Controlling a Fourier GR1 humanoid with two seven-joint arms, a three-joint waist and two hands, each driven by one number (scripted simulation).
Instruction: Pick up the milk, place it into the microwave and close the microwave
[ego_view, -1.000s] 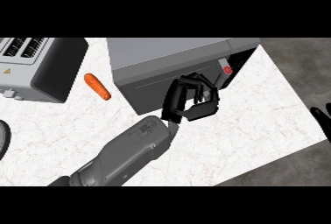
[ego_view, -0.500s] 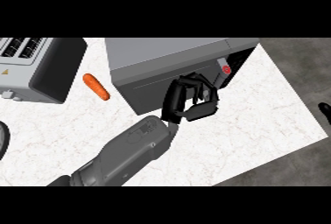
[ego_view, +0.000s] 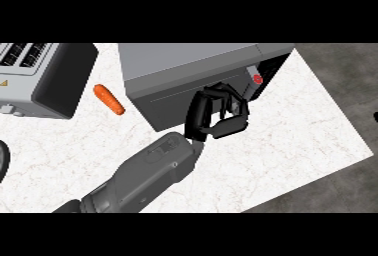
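Little has moved since a second ago: the left hand (ego_view: 219, 114) stays with curled, empty fingers against the microwave (ego_view: 193, 75) door, apparently closing it.

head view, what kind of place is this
Most likely a kitchen counter: a white marble-look countertop holds a grey microwave, a toaster, and a carrot.

The microwave (ego_view: 188, 75) is blocking the counter's (ego_view: 295, 135) far edge, and the left hand (ego_view: 218, 115) is crowding its front face. The toaster (ego_view: 44, 75) is occupying the far left corner, the carrot (ego_view: 108, 99) lying in the narrow lane between them. Bare marble is lying open toward the right edge and near right corner.
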